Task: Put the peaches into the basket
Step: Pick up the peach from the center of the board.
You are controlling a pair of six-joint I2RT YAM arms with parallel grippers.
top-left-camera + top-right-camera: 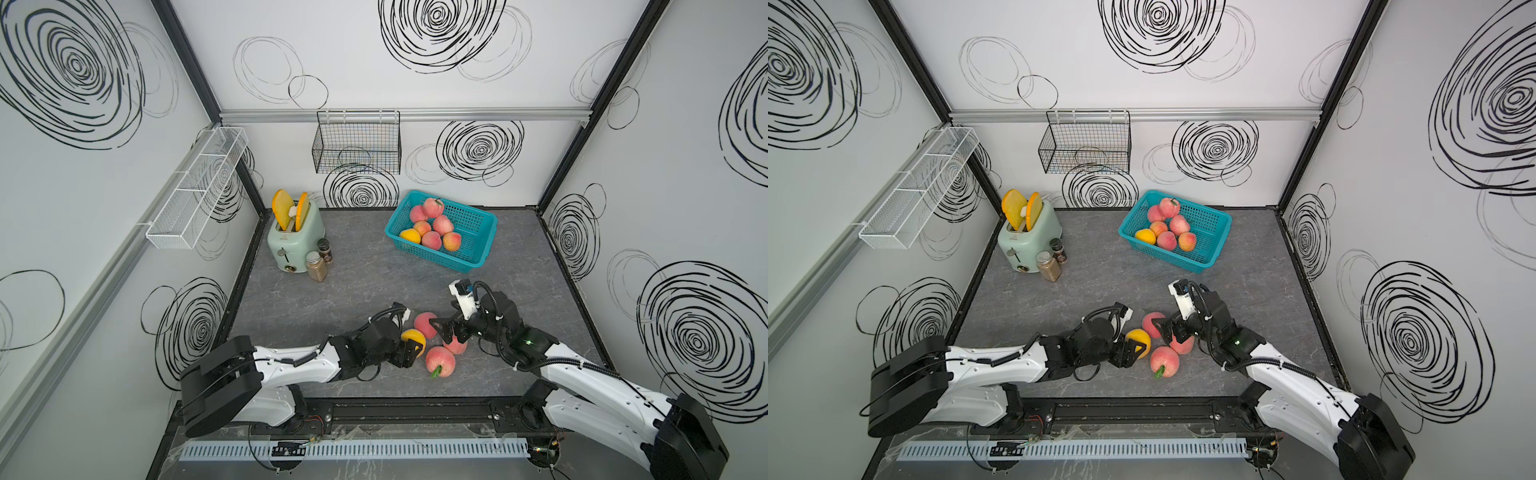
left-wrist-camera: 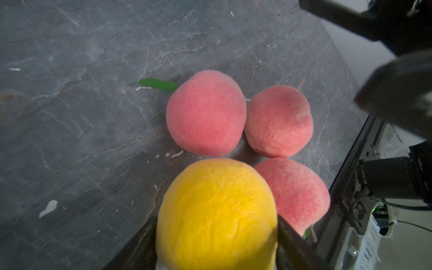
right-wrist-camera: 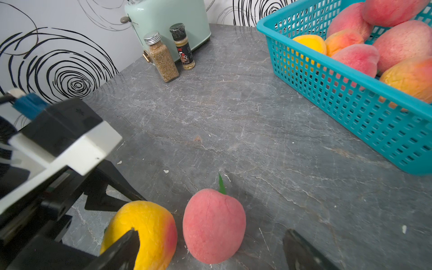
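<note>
My left gripper (image 1: 415, 348) (image 2: 217, 236) is shut on a yellow-orange peach (image 1: 412, 337) (image 1: 1137, 337) (image 2: 217, 210) low over the table. Three pink peaches lie beside it: one (image 1: 424, 324) (image 3: 214, 225) sits between the fingers of my open right gripper (image 1: 446, 331) (image 3: 214, 247), one (image 1: 456, 345) is partly hidden under that gripper, and one with a green leaf (image 1: 440, 360) (image 1: 1165, 360) lies nearer the front. The turquoise basket (image 1: 482, 249) (image 1: 1214, 249) (image 3: 327, 63) stands at the back right and holds several peaches (image 1: 432, 226).
A mint toaster (image 1: 293, 241) with orange-yellow slices stands at the back left, with two spice jars (image 1: 316, 266) in front of it. A black wire basket (image 1: 357, 147) hangs on the back wall and a white mesh rack (image 1: 199, 191) on the left wall.
</note>
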